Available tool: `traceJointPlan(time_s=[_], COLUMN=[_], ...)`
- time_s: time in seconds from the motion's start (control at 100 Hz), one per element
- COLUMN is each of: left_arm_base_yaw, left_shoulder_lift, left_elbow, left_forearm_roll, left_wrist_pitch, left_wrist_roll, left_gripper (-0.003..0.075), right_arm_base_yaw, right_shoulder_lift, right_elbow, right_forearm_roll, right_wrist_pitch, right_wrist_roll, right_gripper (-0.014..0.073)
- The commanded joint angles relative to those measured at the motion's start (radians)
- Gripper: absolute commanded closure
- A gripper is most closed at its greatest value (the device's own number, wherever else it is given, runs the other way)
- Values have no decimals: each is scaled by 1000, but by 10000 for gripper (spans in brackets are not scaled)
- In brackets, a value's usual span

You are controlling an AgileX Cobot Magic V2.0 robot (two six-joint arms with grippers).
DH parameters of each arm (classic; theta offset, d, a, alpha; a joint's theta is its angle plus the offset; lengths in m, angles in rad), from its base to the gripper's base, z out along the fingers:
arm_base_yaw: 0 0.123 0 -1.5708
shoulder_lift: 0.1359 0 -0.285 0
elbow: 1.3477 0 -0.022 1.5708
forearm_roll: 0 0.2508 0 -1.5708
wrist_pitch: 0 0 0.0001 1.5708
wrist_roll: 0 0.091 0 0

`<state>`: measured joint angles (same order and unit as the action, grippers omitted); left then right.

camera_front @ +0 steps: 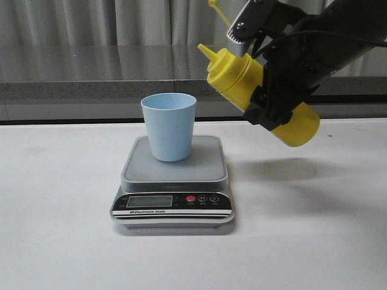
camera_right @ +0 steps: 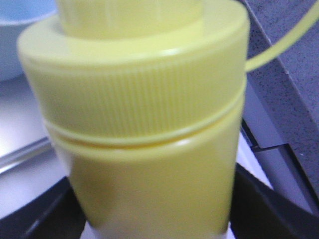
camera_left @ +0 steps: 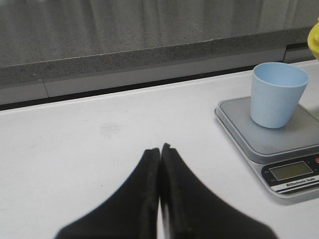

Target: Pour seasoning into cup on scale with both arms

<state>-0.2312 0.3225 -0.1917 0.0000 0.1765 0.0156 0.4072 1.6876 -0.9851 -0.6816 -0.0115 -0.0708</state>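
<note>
right tool [camera_front: 272,96] clamped on seasoning [camera_front: 242,75]; left tool [camera_left: 160,164] pinched closed, empty. better to bring nozzle over cup [camera_front: 169,125], tilt slowly, watch scale [camera_front: 173,199].

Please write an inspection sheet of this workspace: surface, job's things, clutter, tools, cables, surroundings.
Surface: white table, faint smudges.
Job's things: blue cup upright on the scale; yellow bottle held in the air right of the cup, tilted, nozzle toward it, tethered cap off.
Clutter: nothing seen.
Tools: right tool shut on the bottle; left tool shut, empty, above the table.
Cables: black cable along the right arm.
Surroundings: grey ledge, curtain behind.
</note>
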Motion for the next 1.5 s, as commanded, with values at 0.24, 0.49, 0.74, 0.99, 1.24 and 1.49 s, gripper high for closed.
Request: traceJointPlan(time_s=[0.24,0.49,0.74,0.99,1.24,1.49], left_arm_base_yaw=[3,3,3,3,3,3], left_shoulder_lift=[8,8,8,8,8,8], left_elbow=[-28,-28,-28,-28,-28,-28], left_forearm_roll=[0,0,0,0,0,0], left_wrist_pitch=[-82,-82,-82,-82,-82,-82], left_wrist_roll=[-9,-9,-9,-9,-9,-9], left_gripper=[741,741,741,741,741,741], right_arm_base_yaw=[22,61,91,113,134,154], right_shoulder_lift=[-52,-52,-52,-52,-52,-48], right_elbow=[-113,-141,-141,-141,-140,-140], right_forearm_roll=[-353,-705,-928,-1117,-1117,-1117], right_wrist_pitch=[141,227,231,229,239,341], right_wrist_roll=[130,263,272,271,269,250], right_gripper=[652,652,652,652,652,652])
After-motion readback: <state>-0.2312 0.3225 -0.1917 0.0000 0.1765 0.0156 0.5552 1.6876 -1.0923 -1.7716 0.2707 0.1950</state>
